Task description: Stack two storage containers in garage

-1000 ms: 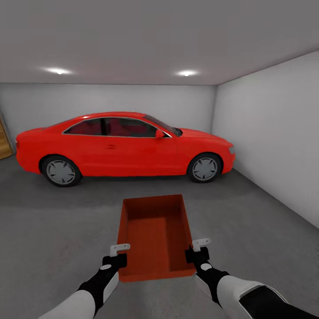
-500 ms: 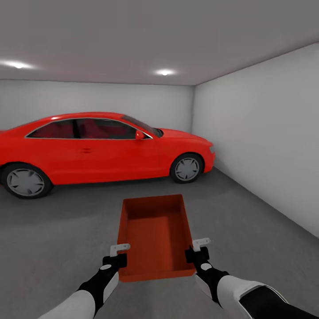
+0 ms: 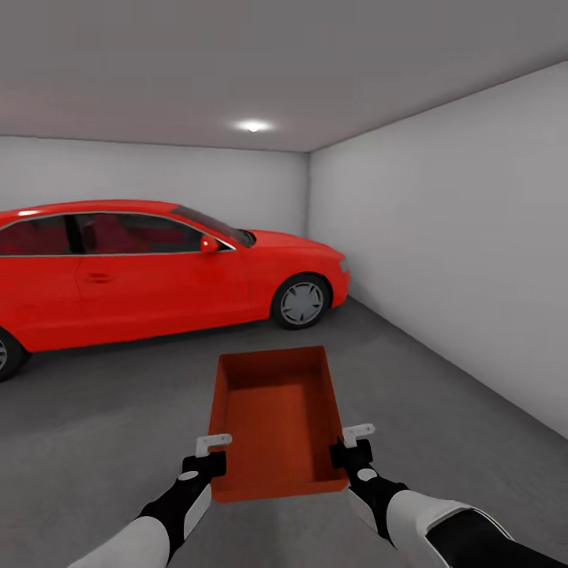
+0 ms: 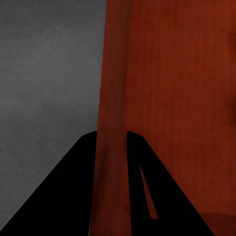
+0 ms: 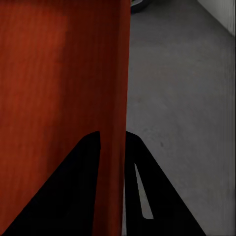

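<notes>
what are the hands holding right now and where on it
One storage container, carried above the garage floor: the left hand clamps its left side wall, the right hand its right side wall, near the end closest to the robot.

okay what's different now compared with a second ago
The view has swung to the right: the red car and ceiling light slid left in the head view, and more of the right wall shows. That is the camera turning, not the things moving. Unchanged: the container is carried in front, the left hand and right hand each clamped on a side wall.
</notes>
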You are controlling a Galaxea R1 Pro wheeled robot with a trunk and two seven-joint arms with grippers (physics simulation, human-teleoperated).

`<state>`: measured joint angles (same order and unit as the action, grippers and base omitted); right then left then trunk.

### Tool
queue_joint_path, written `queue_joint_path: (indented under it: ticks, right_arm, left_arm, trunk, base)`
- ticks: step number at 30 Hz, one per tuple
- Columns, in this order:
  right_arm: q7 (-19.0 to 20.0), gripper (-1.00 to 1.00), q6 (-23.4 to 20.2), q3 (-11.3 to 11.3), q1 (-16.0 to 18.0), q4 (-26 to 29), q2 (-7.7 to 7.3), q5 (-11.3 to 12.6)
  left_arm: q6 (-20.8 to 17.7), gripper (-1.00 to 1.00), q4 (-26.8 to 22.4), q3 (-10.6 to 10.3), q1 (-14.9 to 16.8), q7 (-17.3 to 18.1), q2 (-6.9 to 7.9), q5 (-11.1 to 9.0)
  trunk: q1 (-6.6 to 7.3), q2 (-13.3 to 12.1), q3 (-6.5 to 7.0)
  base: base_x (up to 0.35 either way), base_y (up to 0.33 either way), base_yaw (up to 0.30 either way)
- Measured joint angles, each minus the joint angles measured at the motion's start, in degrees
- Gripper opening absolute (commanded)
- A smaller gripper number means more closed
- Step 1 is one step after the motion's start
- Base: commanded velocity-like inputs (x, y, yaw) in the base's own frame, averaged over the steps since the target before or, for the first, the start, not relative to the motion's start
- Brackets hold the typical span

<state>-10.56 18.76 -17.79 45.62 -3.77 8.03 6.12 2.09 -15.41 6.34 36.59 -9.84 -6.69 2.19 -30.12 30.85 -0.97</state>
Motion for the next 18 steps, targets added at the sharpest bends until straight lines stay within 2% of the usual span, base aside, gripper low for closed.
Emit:
queue_joint_path:
  ticks: [18]
  right_arm:
    - [0.25,-1.0,0.34,0.33,0.0,-1.34,0.02,0.01]
  left_arm:
    - [0.09,-1.0,1.12,0.29,0.0,0.03,-0.1,0.27]
  trunk:
    - [0.0,0.0,0.0]
  base:
    - [0.32,0.0,-0.274]
